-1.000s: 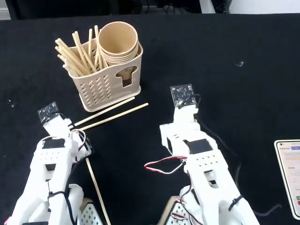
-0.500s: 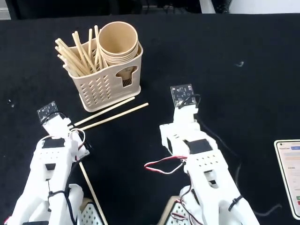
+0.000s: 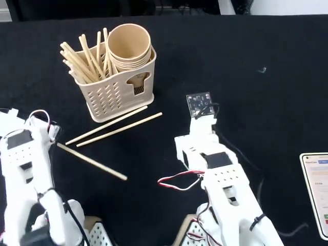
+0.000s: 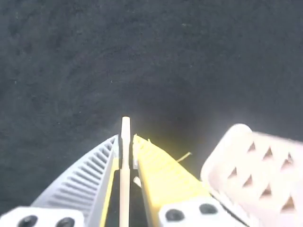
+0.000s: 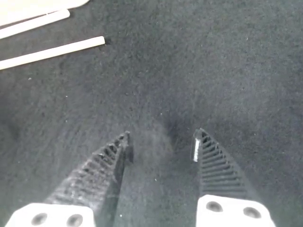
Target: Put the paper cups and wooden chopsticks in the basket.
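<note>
The basket [image 3: 120, 89] stands toward the desk's [image 3: 246, 61] far left corner. A stack of cups [image 3: 129, 45] sits in its right compartment and a bundle of chopsticks [image 3: 82, 59] leans in its left one. Two loose chopsticks [image 3: 119, 129] lie slanted side by side on the desk just in front of the basket, the far end of one close against its foot. A third chopstick [image 3: 91, 161] sits nearer the near edge, slanted the other way, with one end at the left arm [image 3: 23, 159] by the desk's left edge. That end is lifted off the desk. The left gripper [image 4: 127, 138] is clenched on this third chopstick, whose tip pokes out just past the fingertips. The right gripper [image 5: 162, 138] is released, its jaws spread wide over bare desk near the middle, with the ends of the loose chopsticks a little beyond it. A phone [image 3: 315, 189] lies at the right edge.
</note>
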Controlling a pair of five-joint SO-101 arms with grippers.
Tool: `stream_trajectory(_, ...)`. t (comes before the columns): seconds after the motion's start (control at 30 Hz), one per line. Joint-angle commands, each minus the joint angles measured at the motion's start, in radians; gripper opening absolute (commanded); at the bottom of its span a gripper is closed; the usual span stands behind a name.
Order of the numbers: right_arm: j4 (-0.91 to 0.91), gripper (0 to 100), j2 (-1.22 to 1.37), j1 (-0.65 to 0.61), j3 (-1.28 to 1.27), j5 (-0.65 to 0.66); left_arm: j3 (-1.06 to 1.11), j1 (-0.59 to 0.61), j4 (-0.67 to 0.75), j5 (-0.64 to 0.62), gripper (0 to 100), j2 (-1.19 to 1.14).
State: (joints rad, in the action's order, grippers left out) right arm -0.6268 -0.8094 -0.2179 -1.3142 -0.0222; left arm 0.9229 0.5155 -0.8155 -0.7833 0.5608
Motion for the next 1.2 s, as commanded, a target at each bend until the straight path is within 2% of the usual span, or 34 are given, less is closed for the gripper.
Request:
stream_trajectory(0.0,0.017,21.5,-0.035,-0.009,0.004,-0.006,-0.035,-0.01,0.058,-0.106,3,-0.1)
stream_trajectory(0.2,0.017,21.5,-0.035,-0.009,0.004,-0.006,-0.099,-0.062,0.057,-0.114,4,-0.233)
stream_trajectory(0.3,0.017,21.5,-0.035,-0.009,0.004,-0.006,-0.093,-0.061,0.049,-0.114,13,-0.241)
stream_trajectory(0.4,0.017,21.5,-0.035,-0.009,0.004,-0.006,-0.13,-0.061,-0.068,-0.114,24,-0.241)
stream_trajectory(0.5,0.017,21.5,-0.035,-0.011,0.005,-0.006,-0.193,-0.079,-0.221,-0.112,26,-0.242)
stream_trajectory(0.57,0.017,21.5,-0.035,-0.012,0.005,-0.006,-0.22,-0.096,-0.253,-0.104,26,-0.252)
stream_trajectory(0.67,0.017,21.5,-0.035,-0.012,0.005,-0.006,-0.237,-0.124,-0.25,-0.058,26,-0.253)
stream_trajectory(0.87,0.017,21.5,-0.035,-0.011,0.005,-0.006,-0.196,-0.133,-0.126,-0.057,26,-0.284)
stream_trajectory(1.17,0.017,21.5,-0.035,-0.011,0.005,-0.006,-0.277,-0.125,-0.12,-0.061,26,-0.592)
